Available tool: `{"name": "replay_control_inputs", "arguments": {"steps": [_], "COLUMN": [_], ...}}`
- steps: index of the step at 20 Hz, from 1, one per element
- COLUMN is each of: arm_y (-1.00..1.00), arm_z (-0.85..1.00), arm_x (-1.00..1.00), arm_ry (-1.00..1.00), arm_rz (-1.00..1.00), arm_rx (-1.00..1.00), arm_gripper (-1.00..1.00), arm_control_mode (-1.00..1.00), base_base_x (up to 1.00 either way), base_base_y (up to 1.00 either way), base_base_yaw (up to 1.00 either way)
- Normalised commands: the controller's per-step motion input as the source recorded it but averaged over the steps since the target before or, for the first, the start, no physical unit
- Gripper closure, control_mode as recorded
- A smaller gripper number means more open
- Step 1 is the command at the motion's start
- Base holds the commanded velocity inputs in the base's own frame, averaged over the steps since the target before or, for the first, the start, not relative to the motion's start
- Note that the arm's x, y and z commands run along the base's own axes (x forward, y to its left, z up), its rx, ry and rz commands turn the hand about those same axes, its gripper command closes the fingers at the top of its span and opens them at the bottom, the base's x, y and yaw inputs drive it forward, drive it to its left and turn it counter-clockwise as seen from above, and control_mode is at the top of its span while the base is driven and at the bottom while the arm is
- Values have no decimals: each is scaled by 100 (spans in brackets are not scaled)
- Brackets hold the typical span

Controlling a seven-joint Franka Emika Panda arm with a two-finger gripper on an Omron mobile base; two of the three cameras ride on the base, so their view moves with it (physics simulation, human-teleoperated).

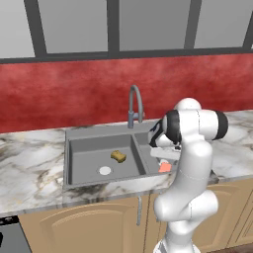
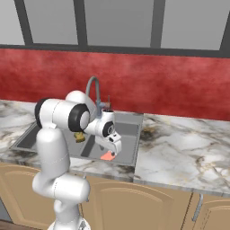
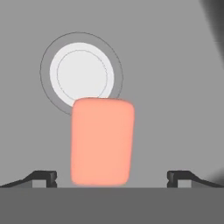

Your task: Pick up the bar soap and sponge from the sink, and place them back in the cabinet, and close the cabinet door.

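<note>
1. Two dark fingertips (image 3: 43,177) rise at the bottom of the hand view, far apart, and nothing is between them yet; the gripper (image 3: 111,179) is open wide and empty.
2. Between the tips and a little ahead lies the soap (image 3: 102,141), flat on the grey floor of the sink (image 3: 175,87). Its long side runs away from the gripper, so the jaws stand on its two long edges.
3. Just past the far end of the soap is the white drain (image 3: 81,73); the soap covers a small part of its ring.
4. In the left base view the gripper (image 1: 165,153) hangs just above the soap (image 1: 165,167) in the basin on the arm's side. The sponge (image 1: 118,156) lies well apart in the other basin, near its own drain.
5. In the right base view the gripper (image 2: 112,148) points down at the soap (image 2: 107,156), with the faucet (image 2: 93,90) behind.
6. I judge the step in hand is the descent to grasp the soap. To do it well, go straight down, keep the soap centred, and close only when the tips are beside its edges and near the floor.
7. A flat bar may slip, so close gently and lift slowly.
8. Sponge and cabinet work are not yet done.
</note>
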Motion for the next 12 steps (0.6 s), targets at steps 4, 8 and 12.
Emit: {"name": "replay_control_inputs", "arguments": {"steps": [4,8,12], "arm_y": [0,0,0], "arm_z": [-18,-18,-14], "arm_x": [0,0,0], "arm_ry": [4,1,0], "arm_rz": [0,0,0], "arm_rx": [0,0,0], "arm_gripper": [-100,-100,-100], "arm_control_mode": [-100,-100,-100], "base_base_x": [0,0,0], "base_base_y": [0,0,0], "base_base_yaw": [0,0,0]}}
